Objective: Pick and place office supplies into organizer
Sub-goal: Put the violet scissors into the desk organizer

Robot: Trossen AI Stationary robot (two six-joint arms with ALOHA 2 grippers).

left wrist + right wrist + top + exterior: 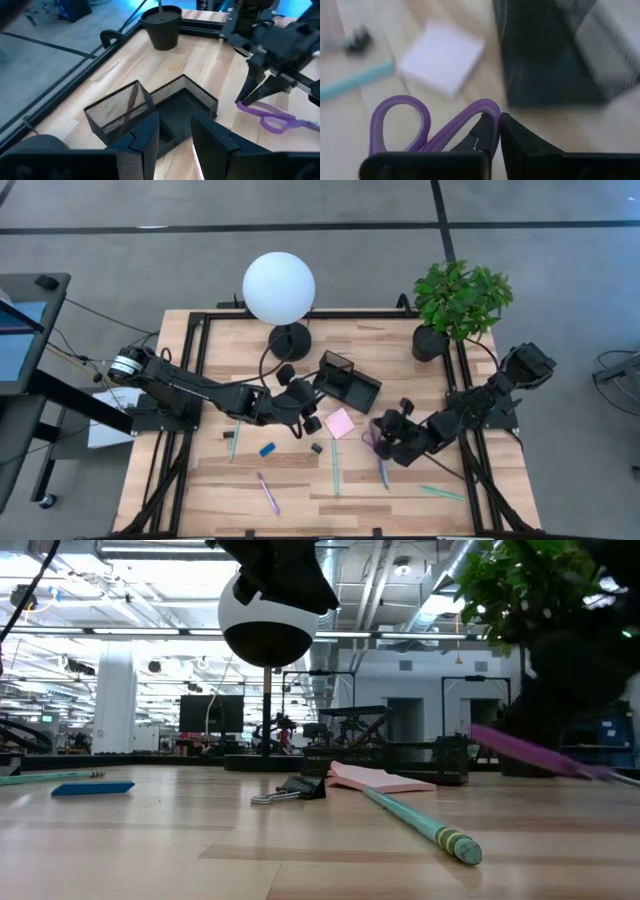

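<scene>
The purple-handled scissors [370,438] are at the table's right middle, with my right gripper [500,122] shut on them. The black mesh organizer [350,380] stands at the centre, a thin dark pen leaning inside its cup section [130,102]. My left gripper [175,145] hovers open just left of the organizer with nothing between its fingers. The pink sticky-note pad [340,423], black clip [316,448], blue block [267,449] and several pens [335,470] lie flat on the wood. My right gripper pinches the rim of one purple handle loop [487,110] between its two fingers, at the loop's outer end. The fingers slant down at it from the table's right side. The scissors sit tilted in the hold [530,752], the pinched end raised.
A white globe lamp [279,288] on a black round base [290,340] stands behind the organizer. A potted plant [455,300] fills the far right corner. A purple pen [268,492] and a teal pen [442,493] lie toward the near edge.
</scene>
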